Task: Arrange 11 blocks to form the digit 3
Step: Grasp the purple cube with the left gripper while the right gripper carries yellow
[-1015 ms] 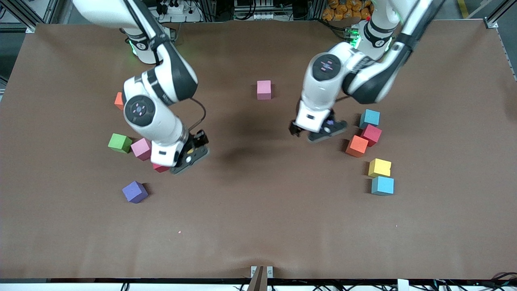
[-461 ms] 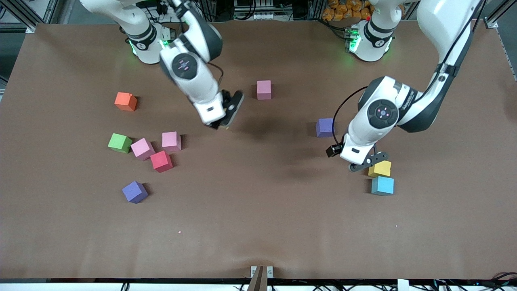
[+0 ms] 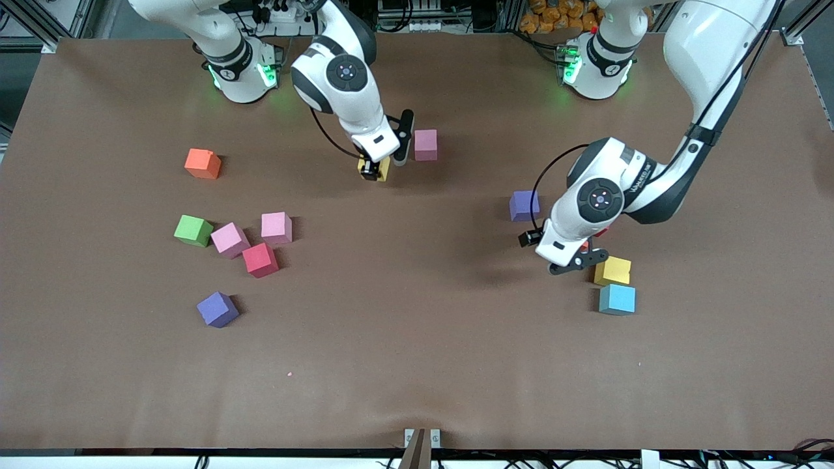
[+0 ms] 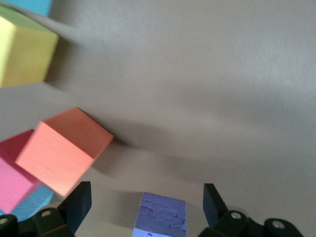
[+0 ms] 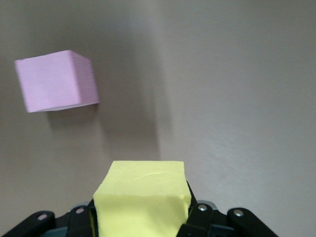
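right gripper (image 3: 384, 164) carries a yellow block (image 3: 383, 168) just beside a lone pink block (image 3: 425, 144); left gripper (image 3: 568, 258) hangs with fingers spread wide among loose blocks.

the right gripper's fingers are clamped on the yellow block (image 5: 142, 197), well above the table toward the robots' side, with the pink block (image 5: 57, 80) close by and not touching it. the left gripper (image 4: 143, 210) holds nothing; in its wrist view a purple block (image 4: 162, 216) lies on the table between its spread fingers, an orange block (image 4: 64, 148) near it, a red block (image 4: 15, 173) touching that one. a second yellow block (image 3: 613, 270) sits just beside the left gripper, touching a light blue block (image 3: 617, 299). no digit 3 is formed; the other blocks lie scattered toward the right arm's end.
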You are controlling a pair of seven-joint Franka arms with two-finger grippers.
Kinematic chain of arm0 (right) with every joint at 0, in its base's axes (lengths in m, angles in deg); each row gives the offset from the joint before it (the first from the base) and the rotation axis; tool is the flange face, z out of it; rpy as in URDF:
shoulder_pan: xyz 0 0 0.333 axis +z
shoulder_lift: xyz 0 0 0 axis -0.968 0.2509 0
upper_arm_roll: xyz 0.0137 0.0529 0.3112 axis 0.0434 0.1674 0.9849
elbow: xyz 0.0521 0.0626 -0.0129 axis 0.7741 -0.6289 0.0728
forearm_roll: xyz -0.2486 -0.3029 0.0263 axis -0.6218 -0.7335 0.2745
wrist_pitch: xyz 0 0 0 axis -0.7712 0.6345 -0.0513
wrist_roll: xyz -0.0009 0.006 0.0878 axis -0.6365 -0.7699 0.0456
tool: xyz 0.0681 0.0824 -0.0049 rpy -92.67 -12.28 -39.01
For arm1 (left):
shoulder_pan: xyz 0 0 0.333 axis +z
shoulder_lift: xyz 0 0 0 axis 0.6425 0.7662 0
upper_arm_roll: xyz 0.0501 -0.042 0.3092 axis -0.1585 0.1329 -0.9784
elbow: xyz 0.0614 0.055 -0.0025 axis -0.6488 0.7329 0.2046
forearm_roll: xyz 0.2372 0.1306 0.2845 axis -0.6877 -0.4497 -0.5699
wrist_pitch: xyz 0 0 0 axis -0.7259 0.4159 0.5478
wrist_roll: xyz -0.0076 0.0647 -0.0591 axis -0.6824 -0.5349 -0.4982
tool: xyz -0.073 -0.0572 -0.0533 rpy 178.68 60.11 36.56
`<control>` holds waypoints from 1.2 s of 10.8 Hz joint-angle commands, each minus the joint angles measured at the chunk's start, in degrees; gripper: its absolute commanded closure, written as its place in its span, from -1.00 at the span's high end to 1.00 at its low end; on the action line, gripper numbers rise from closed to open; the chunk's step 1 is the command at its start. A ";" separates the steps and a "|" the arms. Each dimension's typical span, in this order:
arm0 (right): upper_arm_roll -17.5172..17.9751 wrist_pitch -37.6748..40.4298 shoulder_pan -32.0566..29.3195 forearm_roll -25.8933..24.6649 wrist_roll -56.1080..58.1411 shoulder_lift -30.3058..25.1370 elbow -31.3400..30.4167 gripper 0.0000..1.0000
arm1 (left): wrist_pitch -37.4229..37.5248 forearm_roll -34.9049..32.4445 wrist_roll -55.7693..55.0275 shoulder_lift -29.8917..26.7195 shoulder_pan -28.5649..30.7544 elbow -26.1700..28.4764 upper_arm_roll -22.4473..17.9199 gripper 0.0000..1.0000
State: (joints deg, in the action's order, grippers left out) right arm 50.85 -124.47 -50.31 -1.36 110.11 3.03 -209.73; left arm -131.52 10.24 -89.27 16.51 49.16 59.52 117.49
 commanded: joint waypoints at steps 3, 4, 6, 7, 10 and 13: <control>2.78 -8.33 -1.16 -4.90 0.34 4.14 -4.12 -0.26 | -5.03 -3.23 0.99 -3.22 0.66 8.68 3.38 1.00; 2.87 -9.05 -1.33 -4.91 0.25 4.93 -4.21 -0.26 | -5.03 -3.24 1.43 -3.31 0.66 8.95 4.18 1.00; 3.04 -10.80 -0.81 -4.91 -0.71 6.34 -4.13 -0.26 | -5.82 -4.02 4.75 -3.31 0.84 10.26 4.18 1.00; 3.04 -11.07 0.15 -5.00 -3.06 6.69 -4.13 -0.26 | -5.83 -4.12 5.12 -3.22 1.36 10.53 4.18 1.00; 3.22 -11.16 1.39 -5.26 -3.97 8.09 -4.13 -0.26 | -7.57 -4.21 5.21 -2.43 1.46 11.93 4.18 1.00; 4.89 -12.66 1.39 -5.70 -5.71 9.24 -3.86 -0.26 | -9.51 -4.12 5.30 -1.91 1.46 13.60 4.18 1.00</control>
State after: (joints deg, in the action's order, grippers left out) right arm 54.77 -136.23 -48.52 -5.06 107.06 11.37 -213.71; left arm -139.70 7.41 -84.63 15.16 49.82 71.52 121.20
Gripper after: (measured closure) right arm 0.410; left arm 0.000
